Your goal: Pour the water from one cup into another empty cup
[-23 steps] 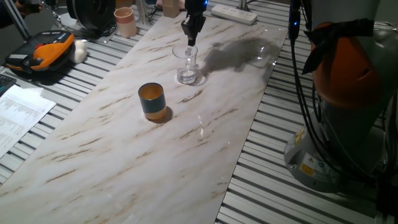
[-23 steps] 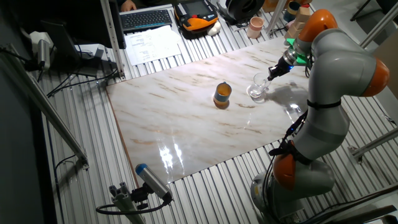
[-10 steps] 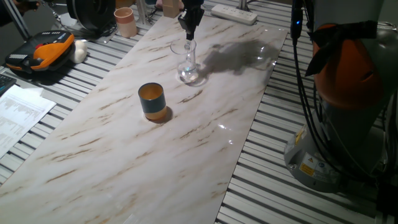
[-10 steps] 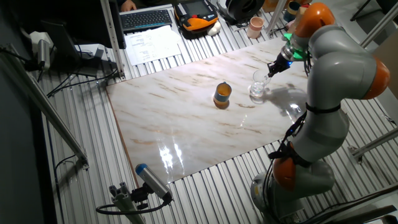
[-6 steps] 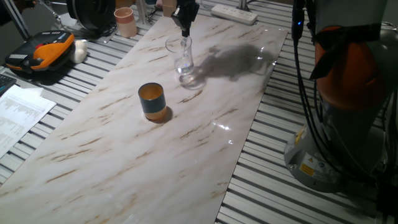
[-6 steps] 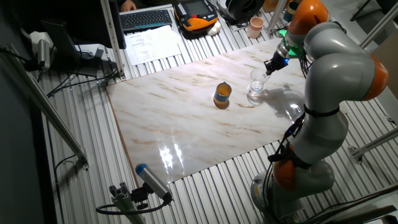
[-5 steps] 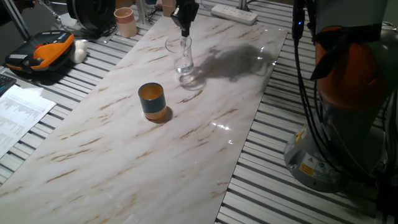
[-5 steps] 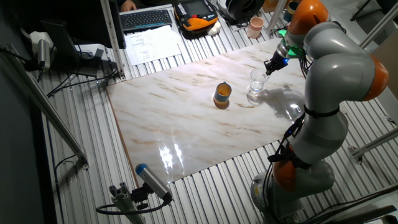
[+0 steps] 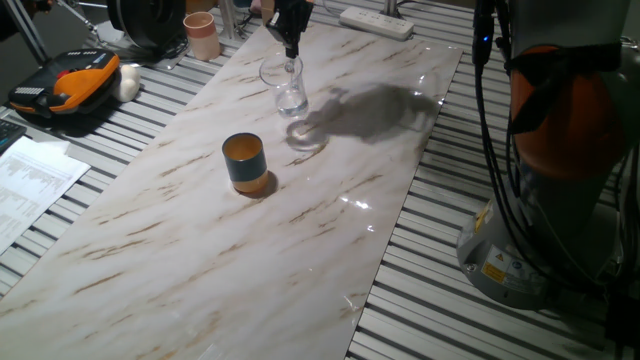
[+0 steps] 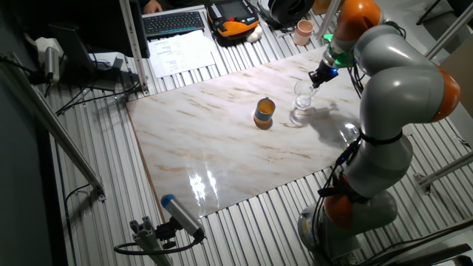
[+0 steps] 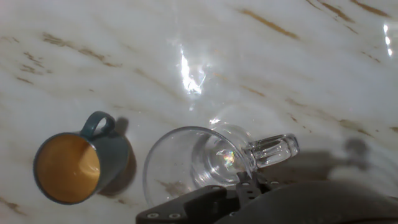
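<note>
My gripper [image 9: 291, 52] is shut on the rim of the clear glass cup [image 9: 283, 88] and holds it upright, lifted off the marble table [image 9: 300, 230]. A little water [image 9: 291, 104] shows at its thick base. The teal cup [image 9: 243, 162], orange inside, stands on the table to the front left of the glass, apart from it. In the other fixed view the gripper [image 10: 316, 78] holds the glass [image 10: 302, 94] right of the teal cup [image 10: 264, 112]. The hand view looks down into the glass [image 11: 199, 165] with its handle to the right. The teal cup [image 11: 71, 165] lies to its left, and my gripper [image 11: 242, 185] is at the bottom edge.
A pinkish-beige cup [image 9: 201, 35] stands beyond the table's far left corner. An orange-black device [image 9: 65, 85] and papers [image 9: 30, 180] lie to the left on the slatted bench. A power strip [image 9: 375, 22] lies at the back. The robot base [image 9: 560, 150] stands on the right.
The gripper has lifted the glass off the table and carried it left, closer to the teal cup. The teal cup has not moved.
</note>
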Controlling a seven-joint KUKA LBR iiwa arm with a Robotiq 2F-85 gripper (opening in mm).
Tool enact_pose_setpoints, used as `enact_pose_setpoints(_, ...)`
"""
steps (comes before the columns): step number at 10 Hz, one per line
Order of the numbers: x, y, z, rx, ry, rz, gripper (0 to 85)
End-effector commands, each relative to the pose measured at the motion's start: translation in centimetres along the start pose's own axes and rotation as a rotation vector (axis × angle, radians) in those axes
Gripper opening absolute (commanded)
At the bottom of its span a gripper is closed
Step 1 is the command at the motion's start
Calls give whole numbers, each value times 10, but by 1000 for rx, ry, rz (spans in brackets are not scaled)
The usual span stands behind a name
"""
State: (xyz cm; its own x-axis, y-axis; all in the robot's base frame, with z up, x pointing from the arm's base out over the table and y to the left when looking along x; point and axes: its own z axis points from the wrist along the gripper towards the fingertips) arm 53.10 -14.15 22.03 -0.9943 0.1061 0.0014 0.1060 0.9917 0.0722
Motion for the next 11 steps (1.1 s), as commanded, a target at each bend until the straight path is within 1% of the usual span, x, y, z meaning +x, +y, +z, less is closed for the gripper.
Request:
enact_pose_setpoints(1, 2, 5, 0, 1, -3, 5, 0)
enact_pose_setpoints(2, 5, 9, 2, 1, -8, 8, 0)
enact_pose_setpoints(3, 8, 14, 3, 8, -13, 7, 0)
enact_pose_setpoints(4, 10, 18, 2, 25, -15, 7, 0)
enact_pose_setpoints(5, 11, 21, -2, 35, -16, 10, 0)
enact_pose_setpoints(6, 11, 21, -2, 54, -20, 7, 0)
enact_pose_setpoints(8, 12, 22, -2, 72, -25, 4, 0)
enact_pose_setpoints(9, 12, 23, -1, 78, -26, 4, 0)
enact_pose_setpoints(11, 13, 25, -1, 71, -31, 16, 0)
